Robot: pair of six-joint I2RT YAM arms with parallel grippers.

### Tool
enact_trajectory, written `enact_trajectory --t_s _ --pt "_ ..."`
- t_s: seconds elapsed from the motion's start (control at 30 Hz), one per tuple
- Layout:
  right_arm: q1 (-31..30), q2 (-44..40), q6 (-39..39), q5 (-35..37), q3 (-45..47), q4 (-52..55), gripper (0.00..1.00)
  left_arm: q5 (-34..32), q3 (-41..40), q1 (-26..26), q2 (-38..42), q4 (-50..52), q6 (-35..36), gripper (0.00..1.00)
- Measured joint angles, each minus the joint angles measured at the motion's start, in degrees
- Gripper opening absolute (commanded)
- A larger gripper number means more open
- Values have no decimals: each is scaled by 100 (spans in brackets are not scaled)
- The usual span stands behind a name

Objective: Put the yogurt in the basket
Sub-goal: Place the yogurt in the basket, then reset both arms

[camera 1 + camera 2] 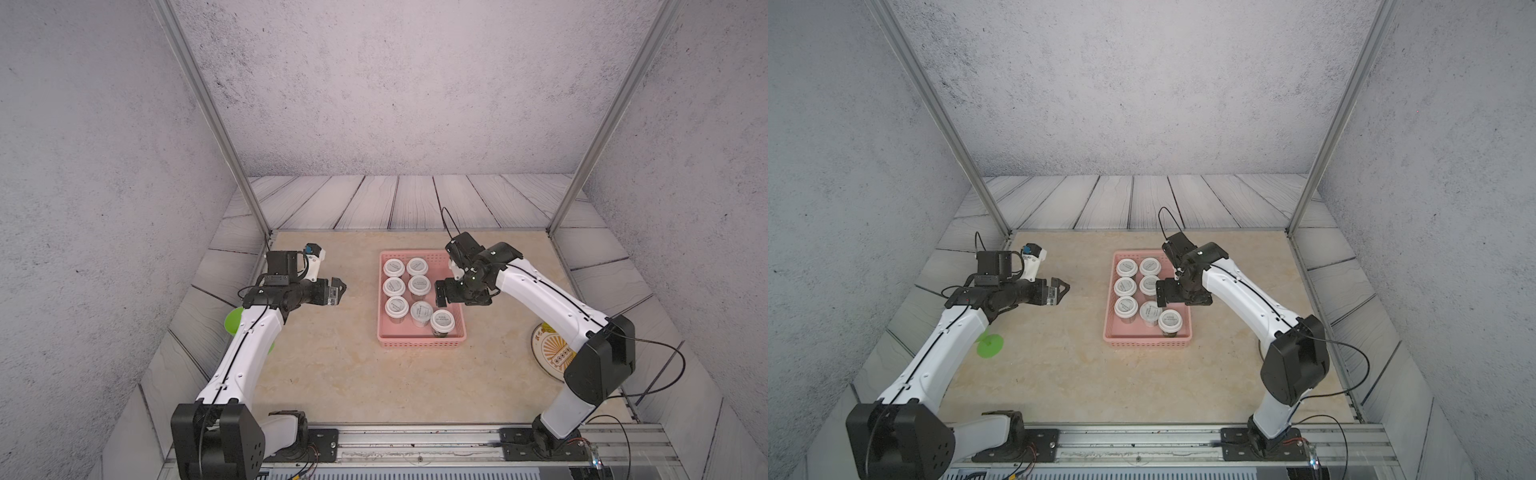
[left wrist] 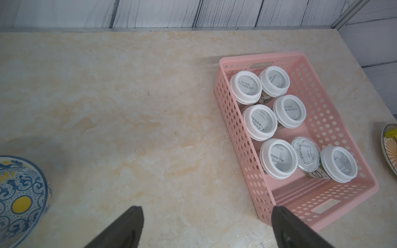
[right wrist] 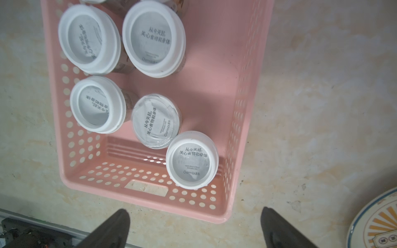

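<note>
Seven yogurt cups (image 1: 1126, 267) sit in the pink basket (image 1: 1147, 343), right pincer (image 1: 1160, 294) overhead.

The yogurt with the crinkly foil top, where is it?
In a top view the foil-topped yogurt sits in the pink basket, near row, between two white-capped yogurts.

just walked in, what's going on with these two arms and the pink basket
Two robot arms are hovering near a pink basket of yogurt cups, and all seven cups in view sit inside it. The right gripper hangs open and empty over the basket's right side. The left gripper is open and empty over the table beside the basket. Neither holds anything.
</note>
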State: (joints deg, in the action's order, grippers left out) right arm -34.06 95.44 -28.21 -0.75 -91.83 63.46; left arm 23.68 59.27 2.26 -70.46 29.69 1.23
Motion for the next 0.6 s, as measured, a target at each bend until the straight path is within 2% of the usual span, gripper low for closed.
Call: enact_trajectory --t_s 0.37,0.6 --pt "72 -293 529 1198 -94 -44 100 -640 -424 -2 2 -413 61 98" --pt "387 -992 872 1921 595 -774 100 -826 -592 -2 -55 -1091 267 99"
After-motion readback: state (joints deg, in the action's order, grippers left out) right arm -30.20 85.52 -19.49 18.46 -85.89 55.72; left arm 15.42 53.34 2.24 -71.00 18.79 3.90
